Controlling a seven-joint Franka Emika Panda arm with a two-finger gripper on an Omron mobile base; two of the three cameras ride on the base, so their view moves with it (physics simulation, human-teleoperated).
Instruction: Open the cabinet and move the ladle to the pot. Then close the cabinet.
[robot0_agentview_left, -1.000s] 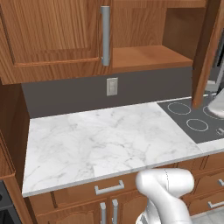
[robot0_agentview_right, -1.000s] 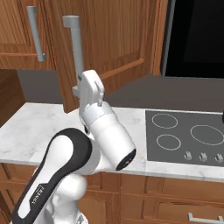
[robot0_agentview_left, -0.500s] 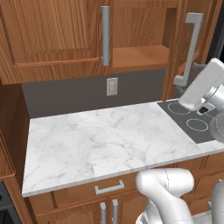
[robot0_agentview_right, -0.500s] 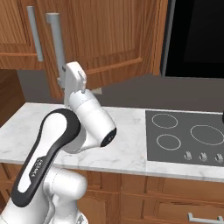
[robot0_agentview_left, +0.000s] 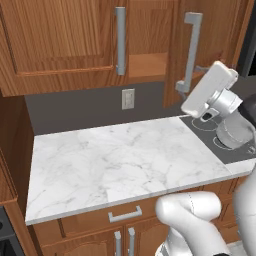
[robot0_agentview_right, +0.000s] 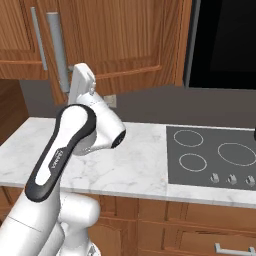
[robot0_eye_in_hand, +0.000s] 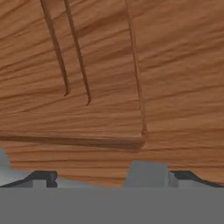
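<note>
A white marble counter (robot0_agentview_left: 115, 165) is seen spanning the middle, with a dark grey back wall (robot0_agentview_left: 75, 107) behind it. A pale wall outlet (robot0_agentview_left: 128, 98) is set into that wall. A black cooktop (robot0_agentview_right: 215, 157) with ringed burners is inset at the right. Brown wooden drawers (robot0_agentview_left: 95, 222) with grey pulls are fitted below.

We are seeing the cabinet (robot0_agentview_left: 75, 45) hanging above the table (robot0_agentview_left: 115, 165), the cooktop (robot0_agentview_right: 210, 160) lying right of it.
</note>
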